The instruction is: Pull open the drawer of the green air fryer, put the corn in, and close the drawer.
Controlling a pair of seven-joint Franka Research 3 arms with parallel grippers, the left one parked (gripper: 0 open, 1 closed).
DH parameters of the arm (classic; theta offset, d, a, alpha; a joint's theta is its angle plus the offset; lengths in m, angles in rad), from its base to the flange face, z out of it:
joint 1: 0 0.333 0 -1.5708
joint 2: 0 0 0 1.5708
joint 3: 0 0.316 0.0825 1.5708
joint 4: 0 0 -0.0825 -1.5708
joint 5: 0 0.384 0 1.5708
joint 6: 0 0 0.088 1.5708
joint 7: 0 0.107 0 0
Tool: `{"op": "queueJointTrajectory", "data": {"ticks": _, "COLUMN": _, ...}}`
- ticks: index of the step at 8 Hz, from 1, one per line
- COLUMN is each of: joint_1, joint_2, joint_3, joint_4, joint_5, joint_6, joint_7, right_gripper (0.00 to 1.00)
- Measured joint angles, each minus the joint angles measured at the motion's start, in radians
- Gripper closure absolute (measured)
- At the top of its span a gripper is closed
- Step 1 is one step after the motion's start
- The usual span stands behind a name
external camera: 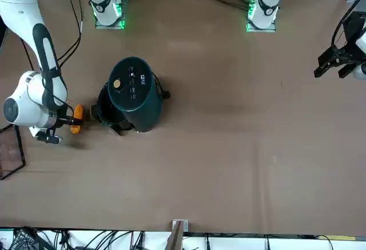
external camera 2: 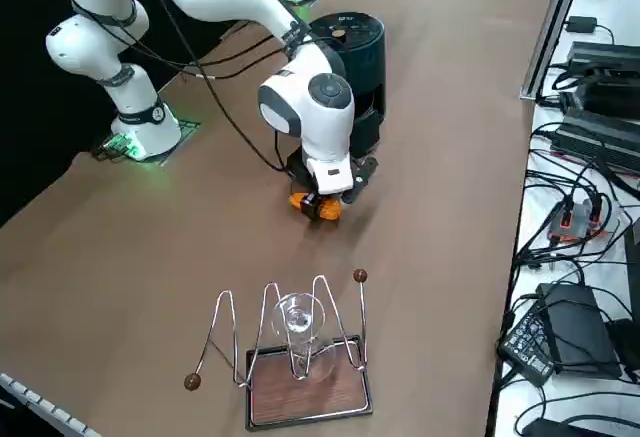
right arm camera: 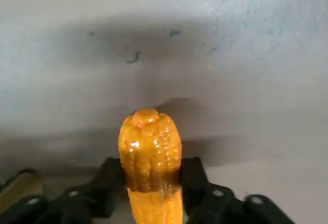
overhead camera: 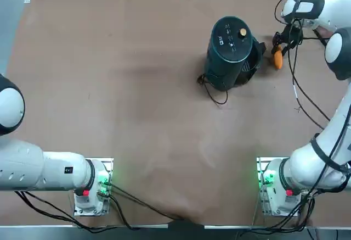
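The corn [right arm camera: 150, 152] is a small orange-yellow cob, and my right gripper [right arm camera: 151, 185] is shut on it, with a black finger [right arm camera: 108, 177] pressed to each side. Cob and gripper sit low at the table just to the right of the green air fryer [overhead camera: 230, 42]. I cannot tell whether the cob is lifted off the surface. The corn [overhead camera: 278, 59] lies a short gap from the drawer [overhead camera: 254, 61], which stands pulled out of the fryer's base toward it. From across the table the corn [external camera: 75, 118] shows beside the open drawer [external camera: 106, 112]. The wrist partly hides the corn [external camera 2: 318, 207].
A wire rack holding a glass [external camera 2: 300, 347] stands on a wooden base near the table's right edge, beyond the corn. The fryer's thin black cord [overhead camera: 215, 93] loops on the table on its near side. Brown tabletop spreads left of the fryer.
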Motion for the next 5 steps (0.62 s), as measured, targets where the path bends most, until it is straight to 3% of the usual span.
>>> {"op": "queueJointTrajectory", "data": {"ticks": 2, "joint_1": 0.008, "joint_2": -0.024, "joint_3": 0.001, "joint_4": 0.029, "joint_5": 0.0, "joint_6": -0.017, "joint_7": -0.006, "right_gripper": 0.44}}
{"op": "queueJointTrajectory", "data": {"ticks": 5, "joint_1": 0.042, "joint_2": -0.154, "joint_3": 0.008, "joint_4": 0.125, "joint_5": 0.004, "joint_6": -0.245, "joint_7": -0.005, "right_gripper": 0.44}}
